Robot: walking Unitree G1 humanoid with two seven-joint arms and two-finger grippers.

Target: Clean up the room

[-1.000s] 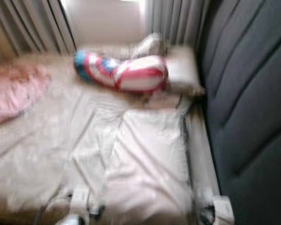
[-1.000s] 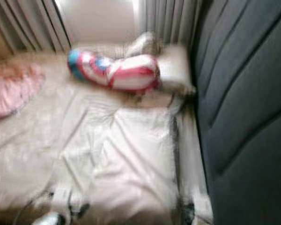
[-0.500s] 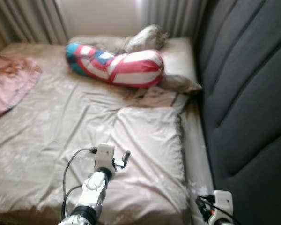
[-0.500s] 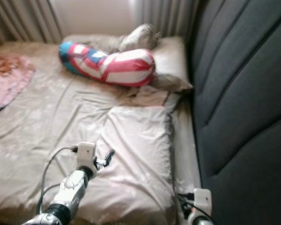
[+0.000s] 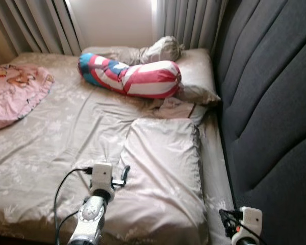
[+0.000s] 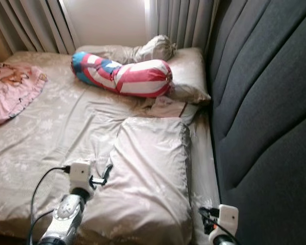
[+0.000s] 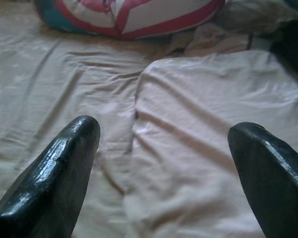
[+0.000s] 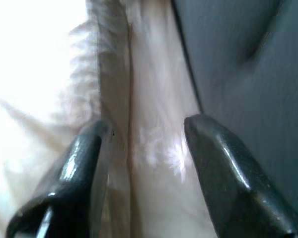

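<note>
On the beige bedsheet (image 5: 46,148) lies the near pillow (image 5: 163,173), long axis running 12 to 6 — just at 1 o'clock of the left gripper (image 7: 164,163), whose fingers stand wide apart. It is the nearer arm. Right gripper (image 8: 139,163) — also spread — hovers at the pillow's headboard-side (image 5: 265,102) edge.
</note>
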